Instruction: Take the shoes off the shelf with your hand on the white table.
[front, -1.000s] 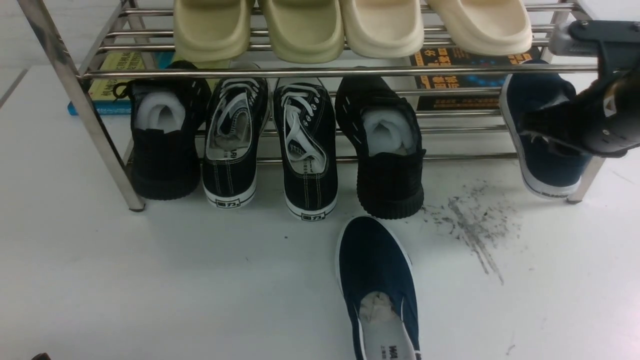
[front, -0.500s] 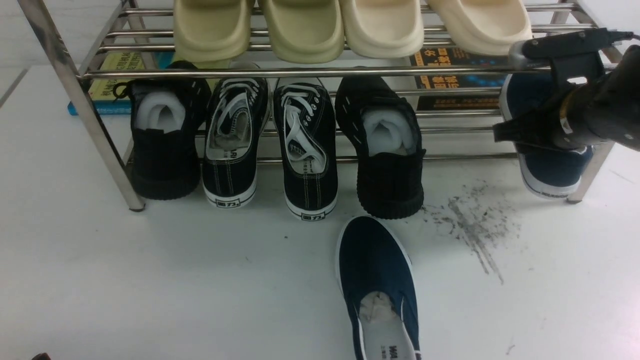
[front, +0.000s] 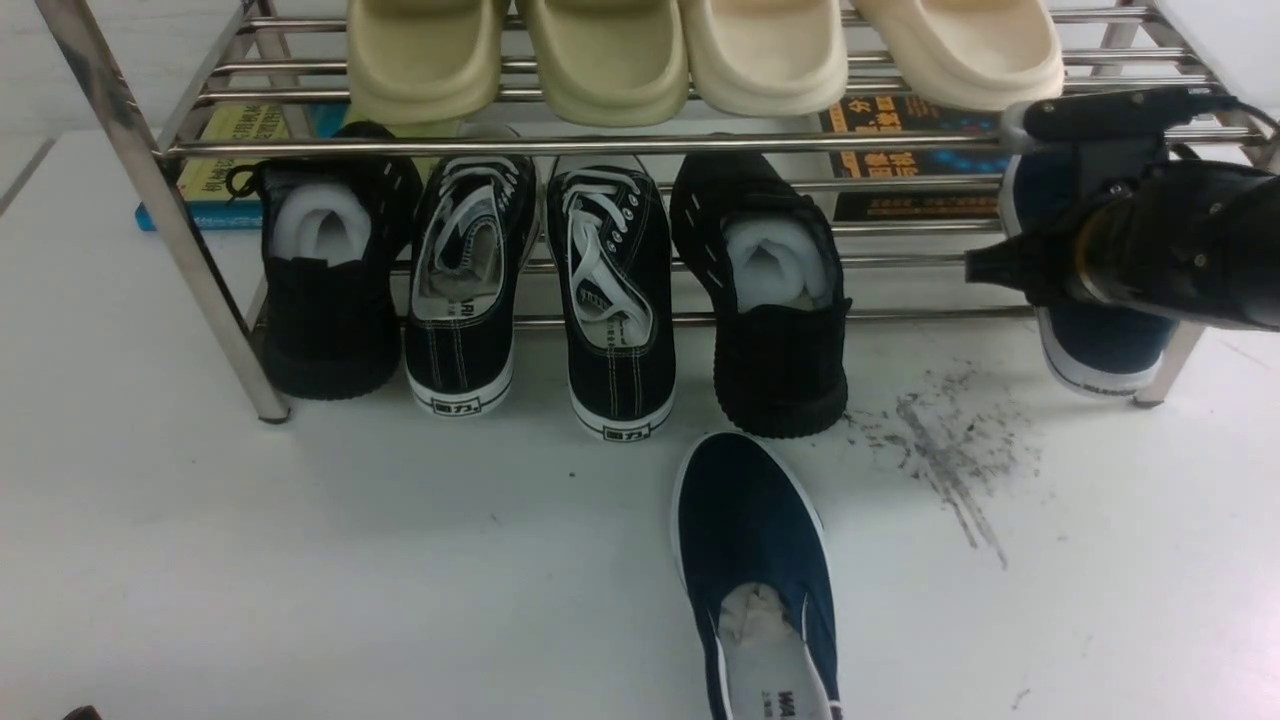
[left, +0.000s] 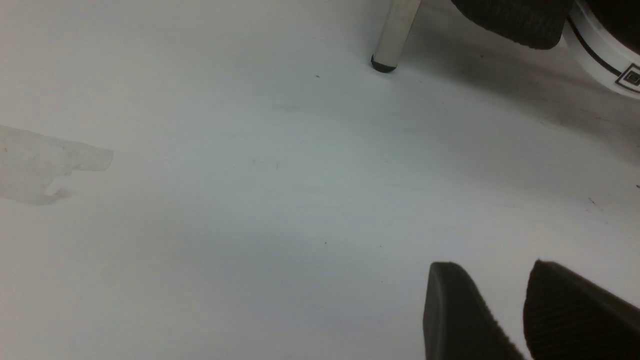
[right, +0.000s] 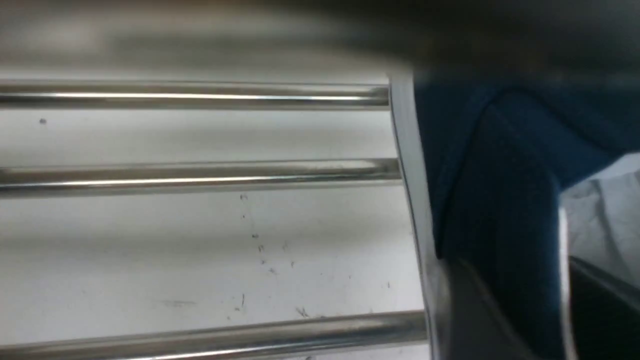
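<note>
Swinging down and in toward the shelf's middle since a second ago, the right gripper (front: 985, 268) lies across the lower tier at the right end of the shelf (front: 600, 145). In the wrist view its fingers sit on either side of a shoe's side wall; I cannot tell whether they press it.

There are two navy shoes. One navy shoe (front: 1100, 350) rests on that tier under the gripper. The other navy shoe (front: 750, 530) lies at the table's (front: 300, 550) near edge, with "WA" on its insole, cut off by the frame.

The left gripper (left: 495, 267) hovers by the shelf's left front leg (left: 395, 30), its fingers slightly apart.

The lower tier also holds two lace-up sneakers (front: 465, 290) between two all-black shoes (front: 330, 290); the heel labels are unreadable. Four slippers (front: 600, 60) sit on top, two yellowish and two cream.

Two books (front: 215, 165) lie toward the far edge, their print too small to read.
</note>
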